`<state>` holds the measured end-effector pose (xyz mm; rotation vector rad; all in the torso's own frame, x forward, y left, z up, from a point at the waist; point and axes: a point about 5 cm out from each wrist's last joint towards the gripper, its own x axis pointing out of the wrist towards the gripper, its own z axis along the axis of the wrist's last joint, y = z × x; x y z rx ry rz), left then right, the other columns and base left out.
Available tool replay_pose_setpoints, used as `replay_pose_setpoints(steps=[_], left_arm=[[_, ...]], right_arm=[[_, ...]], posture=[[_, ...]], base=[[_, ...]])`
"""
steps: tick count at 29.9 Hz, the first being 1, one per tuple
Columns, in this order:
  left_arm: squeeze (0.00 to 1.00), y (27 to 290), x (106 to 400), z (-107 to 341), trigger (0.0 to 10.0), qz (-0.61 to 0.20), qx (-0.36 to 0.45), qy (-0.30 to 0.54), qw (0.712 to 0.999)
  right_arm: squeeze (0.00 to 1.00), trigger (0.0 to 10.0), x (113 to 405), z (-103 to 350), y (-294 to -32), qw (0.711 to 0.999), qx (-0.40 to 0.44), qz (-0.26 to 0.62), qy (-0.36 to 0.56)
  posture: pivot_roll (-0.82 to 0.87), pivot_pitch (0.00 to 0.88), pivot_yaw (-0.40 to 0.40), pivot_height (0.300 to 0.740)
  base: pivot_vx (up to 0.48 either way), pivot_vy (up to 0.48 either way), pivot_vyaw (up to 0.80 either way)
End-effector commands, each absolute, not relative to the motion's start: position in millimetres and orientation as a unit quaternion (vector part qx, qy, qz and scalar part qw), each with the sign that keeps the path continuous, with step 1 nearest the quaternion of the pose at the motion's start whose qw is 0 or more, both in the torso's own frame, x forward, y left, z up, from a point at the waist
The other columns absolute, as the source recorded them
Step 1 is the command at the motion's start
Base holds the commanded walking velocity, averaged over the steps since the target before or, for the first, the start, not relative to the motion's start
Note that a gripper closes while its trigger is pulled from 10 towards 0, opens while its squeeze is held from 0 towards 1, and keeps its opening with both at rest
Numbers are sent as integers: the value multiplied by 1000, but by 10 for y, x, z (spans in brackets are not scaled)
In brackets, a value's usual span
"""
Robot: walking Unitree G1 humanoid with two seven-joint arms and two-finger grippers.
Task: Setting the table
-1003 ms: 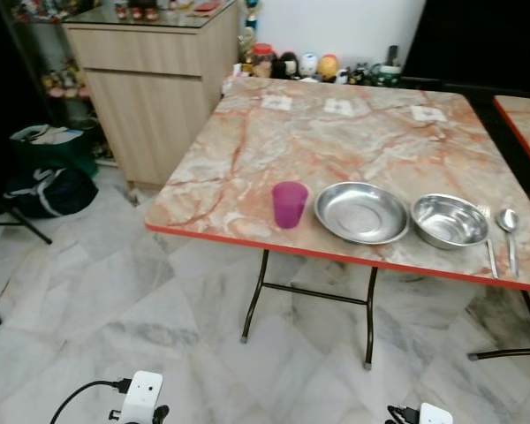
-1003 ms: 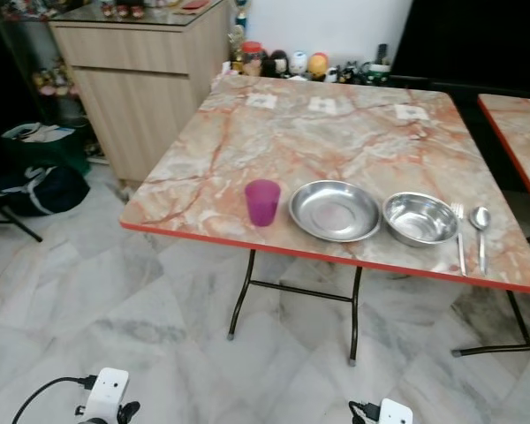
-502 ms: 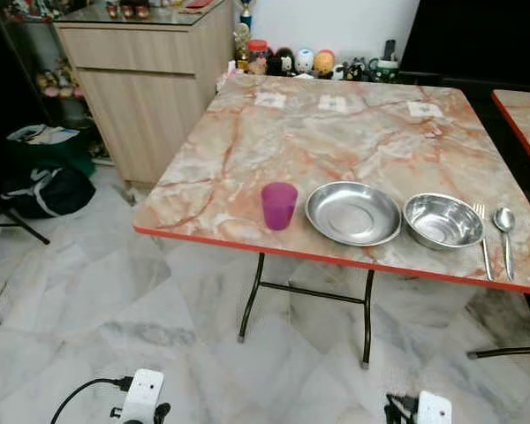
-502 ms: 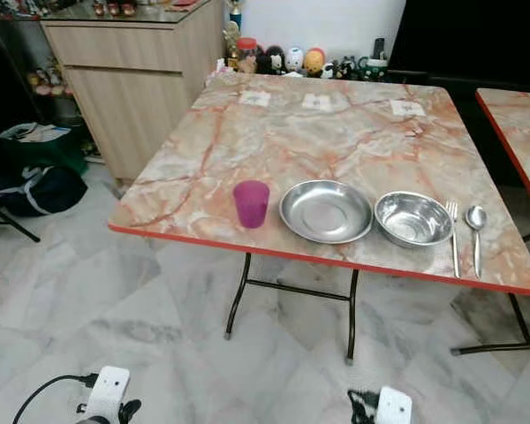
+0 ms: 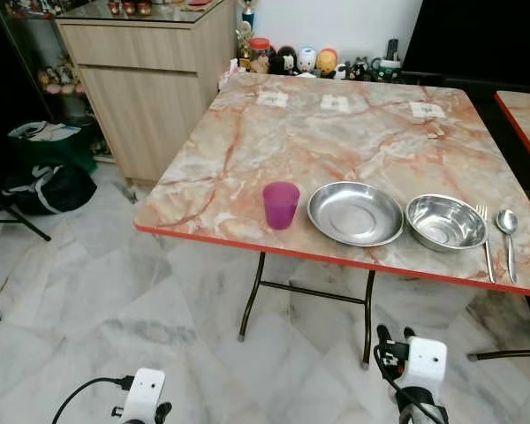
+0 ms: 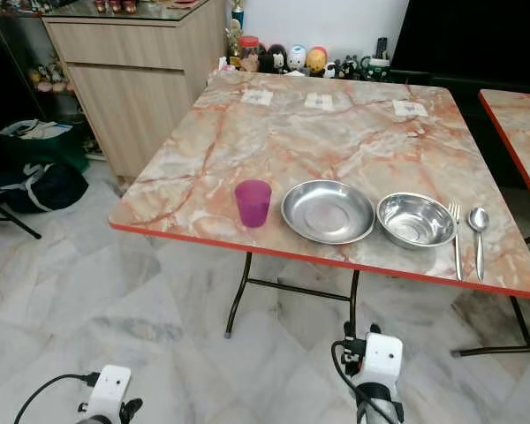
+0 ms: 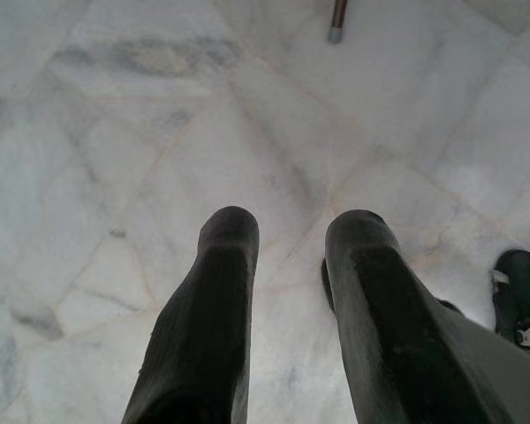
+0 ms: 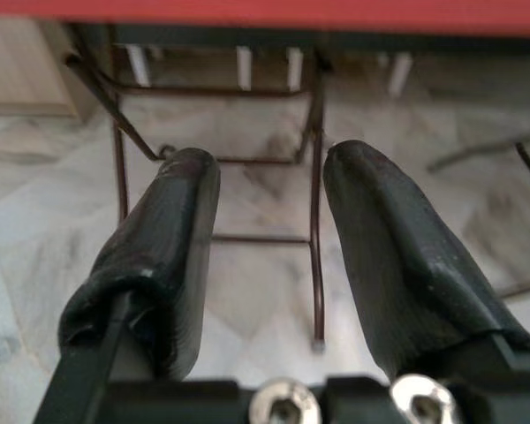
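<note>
one purple cup [image 5: 281,204], one steel plate [image 5: 355,213], one steel bowl [image 5: 446,222], one fork [image 5: 487,241], one spoon [image 5: 509,235]

Soft, even indoor light fills the head views, sharp throughout with no motion blur. The marble surface [image 5: 353,132] is brightly lit; the steel plate [image 5: 355,213] and bowl [image 5: 446,222] carry pale sheen. At 9 o'clock the room falls into deep shadow. The floor [image 5: 115,291] shows mild gloss. In the wrist views the near black fingers [image 8: 159,256] look soft, slightly out of focus.
</note>
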<state>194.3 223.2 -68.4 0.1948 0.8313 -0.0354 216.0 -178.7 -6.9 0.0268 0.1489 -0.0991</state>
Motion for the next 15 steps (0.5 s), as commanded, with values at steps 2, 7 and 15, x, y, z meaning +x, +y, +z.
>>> replay_pose_setpoints(steps=[2, 7, 15], left_arm=[[0, 2215, 1932, -696, 10000, -22, 96, 407, 908], [0, 2212, 1926, -700, 10000, -21, 96, 408, 908], [0, 2221, 1908, -707, 10000, -18, 96, 409, 907]], right_arm=[[0, 10000, 2216, 60, -1771, 998, 1, -34, 45], [0, 10000, 2349, 244, -1796, 999, -1, -42, 8], [224, 10000, 2409, 390, -1726, 1000, 10, -26, -5]], posture=[[31, 0, -38, 740], [31, 0, -37, 740], [40, 0, -39, 740]], base=[[0, 0, 0], [0, 0, 0], [0, 0, 0]])
